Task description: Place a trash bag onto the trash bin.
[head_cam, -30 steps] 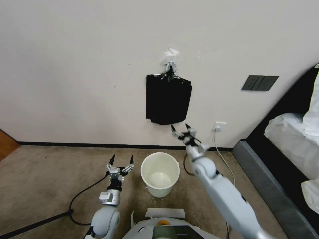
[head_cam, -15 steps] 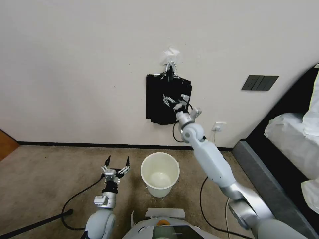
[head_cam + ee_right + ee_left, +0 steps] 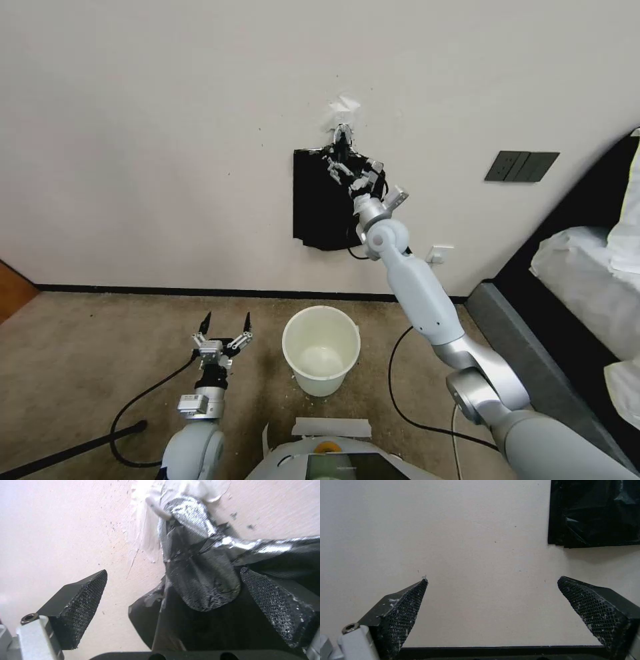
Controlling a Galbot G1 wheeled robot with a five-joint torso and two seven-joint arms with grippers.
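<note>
The wall (image 3: 167,133) takes up most of the head view, pale and plain, with a dark switch plate (image 3: 521,167) on its right side and a white socket (image 3: 439,254) lower down near the skirting. Below it lies the brown carpeted floor (image 3: 87,353). At the right edge a bed (image 3: 587,280) with white bedding stands along a dark frame.

The right arm (image 3: 427,300) reaches up and forward from the lower right toward the wall. The black bags (image 3: 320,207) hang flat against the wall from a hook (image 3: 343,135) fixed under a patch of white tape; in the left wrist view the same black bags (image 3: 595,512) show glossy and creased, with several layered edges along one border, so I cannot tell a single trash bag from the rest of the pack.

The trash bin (image 3: 321,348) stands upright on the floor below the bags, with nothing in it, well apart from them.

The right claw (image 3: 347,168) is at the top of the hanging bags, just below the hook. In the right wrist view the right claw (image 3: 173,580) stands wide open, holding nothing, with the silvery hook (image 3: 186,515) and the bunched black plastic between its two fingers.

The left claw (image 3: 223,325) hangs low over the floor, just left of the bin, also wide open and holding nothing, pointing at the bare wall.
</note>
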